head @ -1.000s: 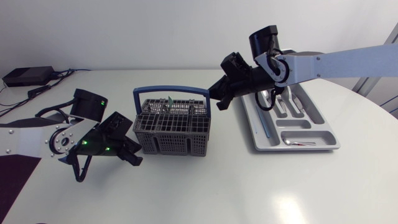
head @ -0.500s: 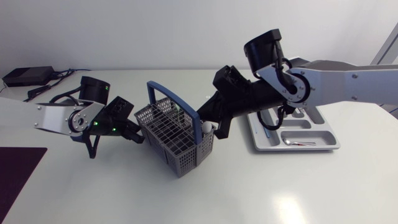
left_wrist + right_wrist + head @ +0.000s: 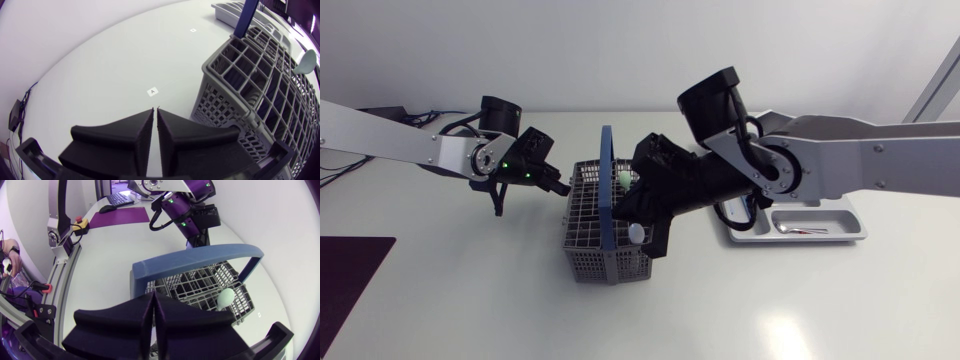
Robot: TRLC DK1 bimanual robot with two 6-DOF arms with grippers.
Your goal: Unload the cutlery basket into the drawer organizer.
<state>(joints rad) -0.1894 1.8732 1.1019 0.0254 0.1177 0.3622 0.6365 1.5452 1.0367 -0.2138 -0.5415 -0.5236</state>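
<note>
The grey cutlery basket point(image 3: 590, 250) stands mid-table, its blue handle point(image 3: 607, 185) running front to back. A pale green utensil point(image 3: 623, 180) and a white rounded one point(image 3: 636, 233) stick up inside it. My right gripper point(image 3: 650, 235) hangs shut and empty over the basket's right side, just behind the handle point(image 3: 200, 260) in the right wrist view, with a pale utensil point(image 3: 225, 299) ahead. My left gripper point(image 3: 563, 188) is shut and empty beside the basket's back left corner point(image 3: 240, 85). The grey drawer organizer point(image 3: 820, 215) lies at the right, partly hidden by my right arm.
A piece of cutlery point(image 3: 798, 229) lies in the organizer's front compartment. My left arm point(image 3: 190, 215) shows beyond the basket in the right wrist view. Bare tabletop lies in front of the basket and to its left.
The basket has turned and shifted, so its handle now runs front to back. My right gripper moved left over the basket. My left arm swung toward the back, next to the basket's corner.
</note>
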